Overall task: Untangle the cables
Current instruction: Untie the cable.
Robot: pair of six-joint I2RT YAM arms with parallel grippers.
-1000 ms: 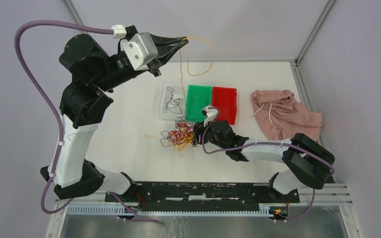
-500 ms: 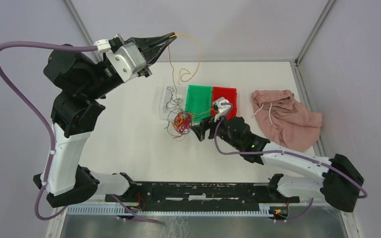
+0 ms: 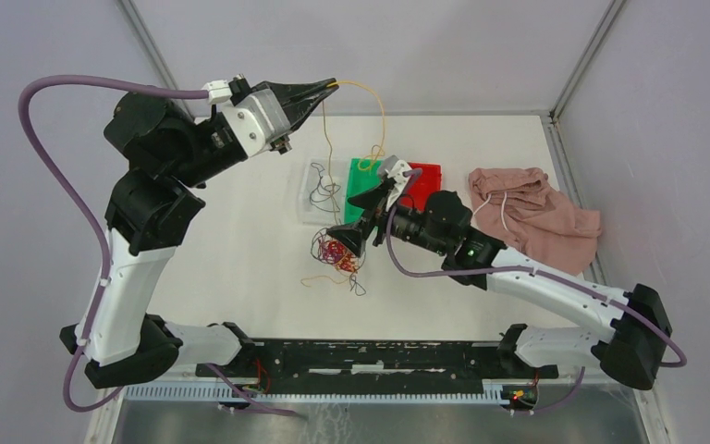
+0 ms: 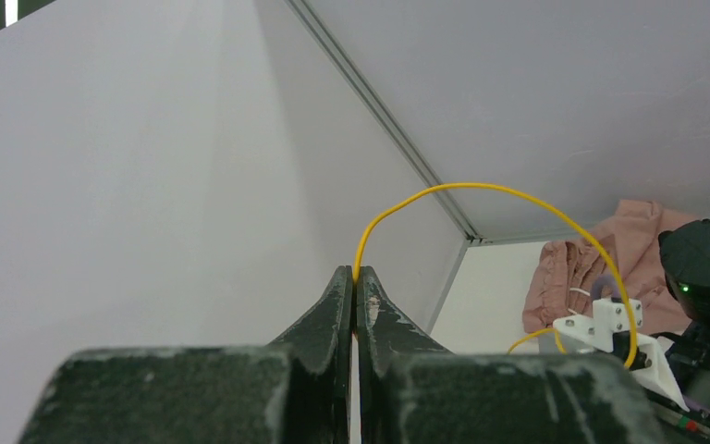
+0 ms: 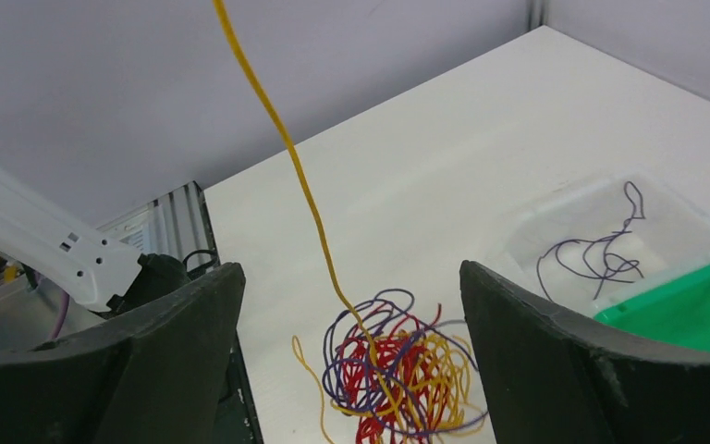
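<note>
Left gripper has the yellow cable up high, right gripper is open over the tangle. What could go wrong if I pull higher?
The yellow cable runs from the left gripper down into the tangle; pulling may lift or tighten the whole clump, since the open right gripper pins nothing. A dragged clump could catch on the clear bin nearby.

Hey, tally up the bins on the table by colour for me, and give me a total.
Clear bin: 1
Green bin: 1
Red bin: 1
Total: 3 bins
</note>
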